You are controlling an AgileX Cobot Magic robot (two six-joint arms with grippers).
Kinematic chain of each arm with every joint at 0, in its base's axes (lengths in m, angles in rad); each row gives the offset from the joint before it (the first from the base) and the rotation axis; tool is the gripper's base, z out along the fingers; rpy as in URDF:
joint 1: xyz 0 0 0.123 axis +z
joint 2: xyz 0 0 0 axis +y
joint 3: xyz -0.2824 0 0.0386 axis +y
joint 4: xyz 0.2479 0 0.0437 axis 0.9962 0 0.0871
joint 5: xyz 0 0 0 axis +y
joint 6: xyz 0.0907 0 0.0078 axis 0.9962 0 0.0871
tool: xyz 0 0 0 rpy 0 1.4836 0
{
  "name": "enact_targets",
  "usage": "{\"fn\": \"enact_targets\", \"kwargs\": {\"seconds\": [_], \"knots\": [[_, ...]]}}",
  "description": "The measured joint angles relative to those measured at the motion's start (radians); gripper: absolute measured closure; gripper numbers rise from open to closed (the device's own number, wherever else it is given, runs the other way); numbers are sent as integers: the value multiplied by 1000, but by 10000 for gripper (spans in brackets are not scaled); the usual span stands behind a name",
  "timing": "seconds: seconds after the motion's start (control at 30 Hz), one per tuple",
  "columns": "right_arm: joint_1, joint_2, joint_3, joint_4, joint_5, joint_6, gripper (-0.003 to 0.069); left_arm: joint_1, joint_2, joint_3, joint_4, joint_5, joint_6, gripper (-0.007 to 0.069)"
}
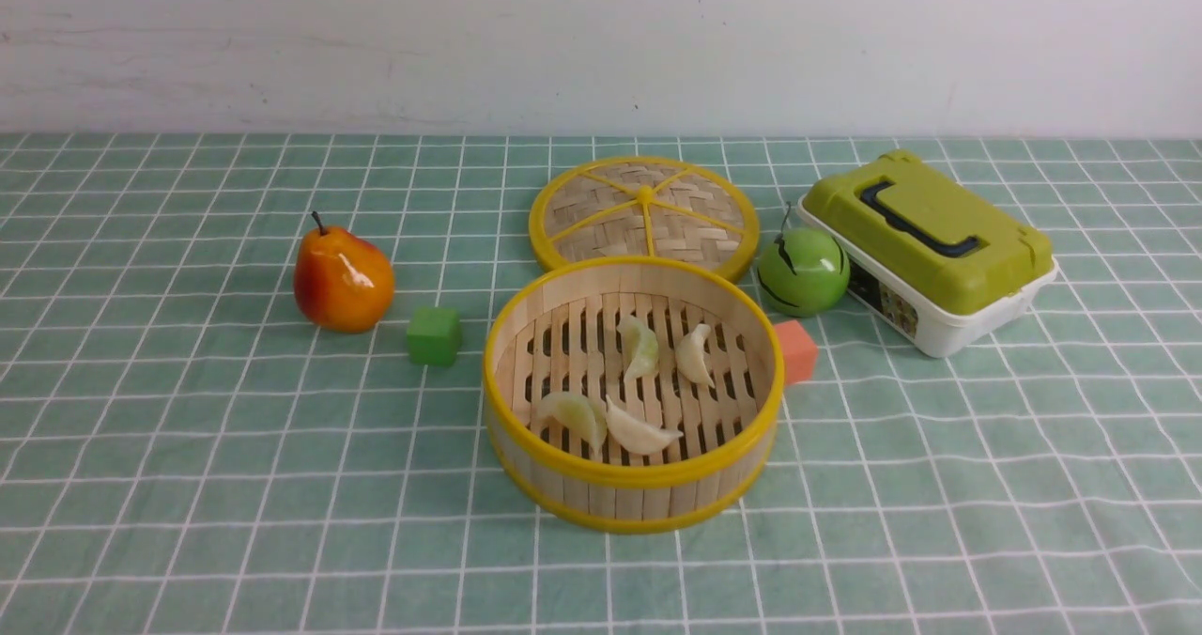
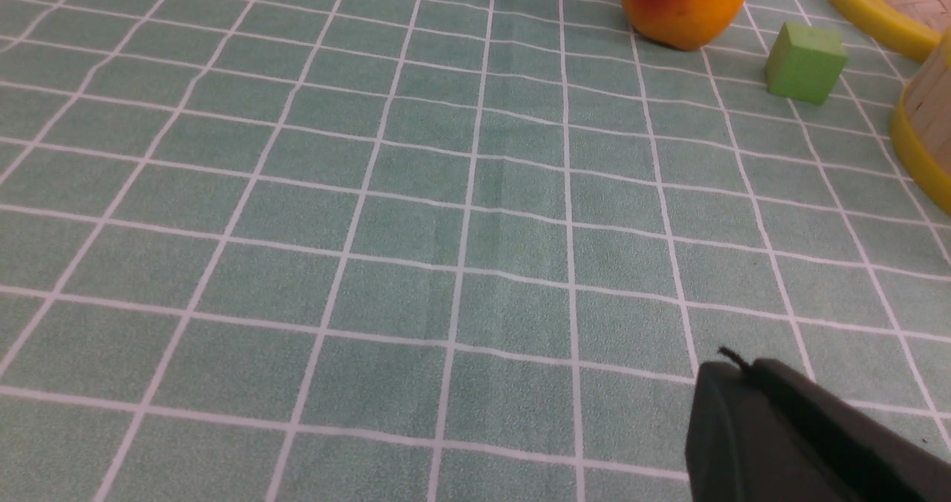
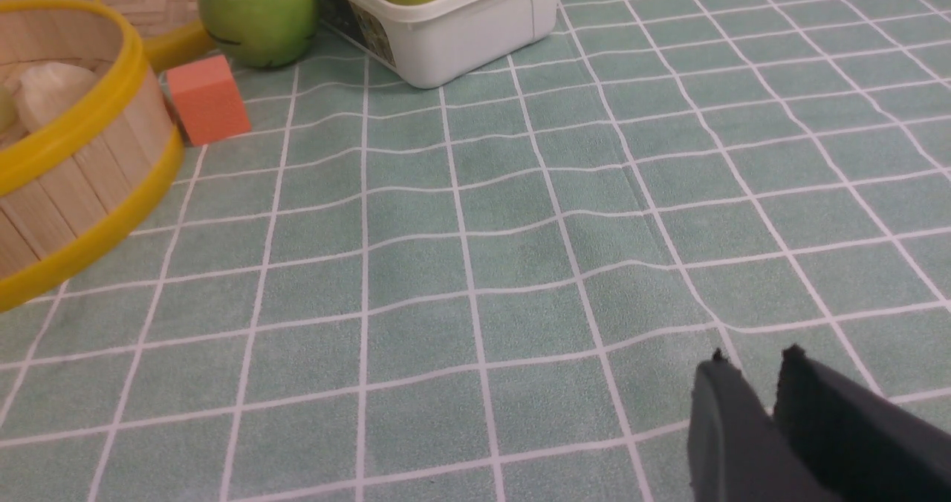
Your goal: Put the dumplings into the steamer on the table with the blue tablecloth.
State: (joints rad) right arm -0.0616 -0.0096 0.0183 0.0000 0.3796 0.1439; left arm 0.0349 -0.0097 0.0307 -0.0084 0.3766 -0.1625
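The blue tablecloth (image 1: pixel 188 485) covers the table (image 1: pixel 1033 522) from the back wall to the near edge of the front view, with wide bare cloth on the left, right and near sides. The steamer (image 1: pixel 631 473) stands centre, its woven lid (image 1: pixel 644 212) flat just behind it. A green-lidded box (image 1: pixel 925 250) sits at the right rear, a green apple (image 1: pixel 803 271) just beside it, and a pear (image 1: pixel 343 280) left. A green cube (image 1: pixel 434 336) lies near the steamer; an orange cube (image 1: pixel 798 351) is partly hidden behind its wall. All four dumplings (image 1: pixel 639 346) lie on the slatted floor. Neither arm shows from the front. The left gripper (image 2: pixel 732 372) has its fingers pressed together, empty; the right gripper (image 3: pixel 754 368) shows a narrow gap, holding nothing, both cut off by the frame edge.
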Motion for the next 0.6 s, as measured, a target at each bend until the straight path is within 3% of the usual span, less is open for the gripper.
{"fn": "enact_targets", "kwargs": {"seconds": [0.6], "knots": [[0, 0, 0, 0, 0, 0, 540, 0, 0, 0, 0, 0, 0, 638]]}}
